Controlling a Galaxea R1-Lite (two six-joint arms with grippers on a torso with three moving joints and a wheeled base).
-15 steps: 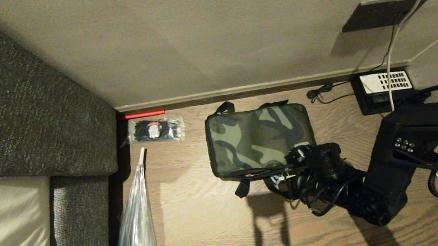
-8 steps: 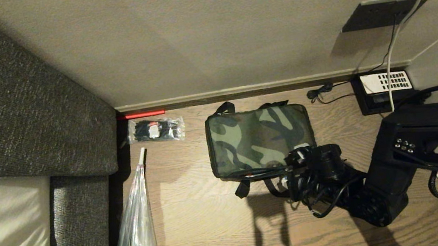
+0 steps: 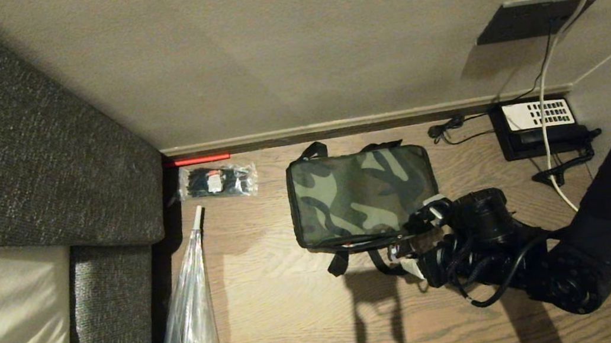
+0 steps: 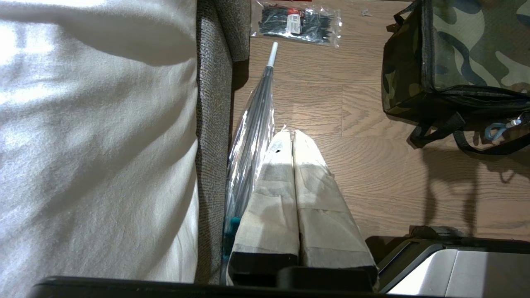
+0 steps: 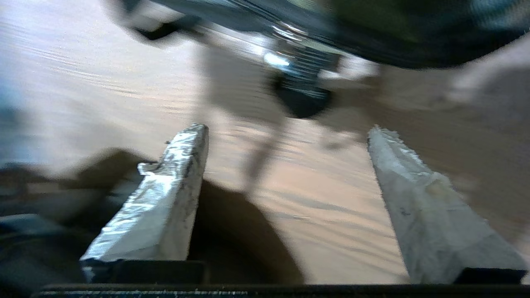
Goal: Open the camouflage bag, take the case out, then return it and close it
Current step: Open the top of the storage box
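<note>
The camouflage bag (image 3: 362,193) lies flat on the wood floor near the wall, lid down, black straps trailing at its front edge. My right gripper (image 3: 419,236) hovers just off the bag's front right corner, open, with nothing between its taped fingers (image 5: 182,182). In the right wrist view the bag's edge (image 5: 372,25) and a shiny zipper pull (image 5: 300,78) sit just beyond the gripper (image 5: 286,130). The left gripper (image 4: 290,134) is parked over the floor, shut and empty, with the bag (image 4: 468,49) off to its side. The case is in view.
A grey upholstered bed (image 3: 9,147) fills the left side. A wrapped umbrella (image 3: 189,319) and a pack of black cable ties (image 3: 216,181) lie beside it. A black telephone (image 3: 538,127), loose cables and a wall plate (image 3: 535,18) are at the far right.
The right gripper has opened from shut and drawn back a little to the right of the bag's front corner, its arm swinging right. The bag has not moved.
</note>
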